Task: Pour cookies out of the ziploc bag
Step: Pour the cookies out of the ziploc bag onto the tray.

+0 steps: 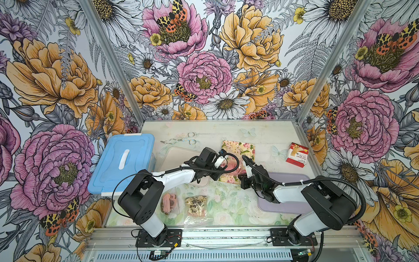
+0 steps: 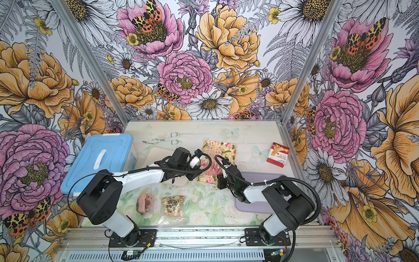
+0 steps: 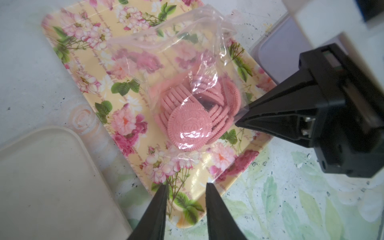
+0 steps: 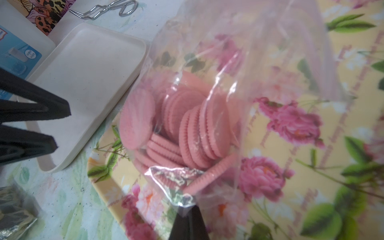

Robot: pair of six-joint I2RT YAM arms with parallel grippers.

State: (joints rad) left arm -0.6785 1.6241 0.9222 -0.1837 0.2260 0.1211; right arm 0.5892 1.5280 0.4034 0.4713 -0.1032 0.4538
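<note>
Currently the right gripper (image 3: 239, 124) is clenched on a corner of the clear bag (image 3: 166, 52), at the end where the pink cookies (image 3: 189, 126) are heaped. The left gripper (image 3: 187, 187) is released and empty, its jaws apart above one edge of the floral tray (image 3: 68, 68). The bag lies on that tray with every cookie inside it, so the pouring looks barely begun.

To do it well, I would raise the pinched corner slowly and keep the slack opposite end low over the tray, so the cookies slide out rather than tumble past the rim. A hold on 1 corner may let the bag twist; the free left gripper could take a second corner. Whether the bag's mouth is open I cannot tell.

Counts: 3 bags, 1 on the floral tray and 2 on the table (image 1: 229, 204) near its front edge, a bag of mixed rounds (image 1: 169, 203) and a bag of star shapes (image 1: 196, 205). 3 trays: floral, cream tray (image 3: 41, 176), lilac tray (image 3: 280, 54). 1 blue box (image 1: 123, 163), 1 pair of tongs (image 1: 181, 138), 1 red carton (image 1: 297, 155). The pink cookies overlap too much to count.
</note>
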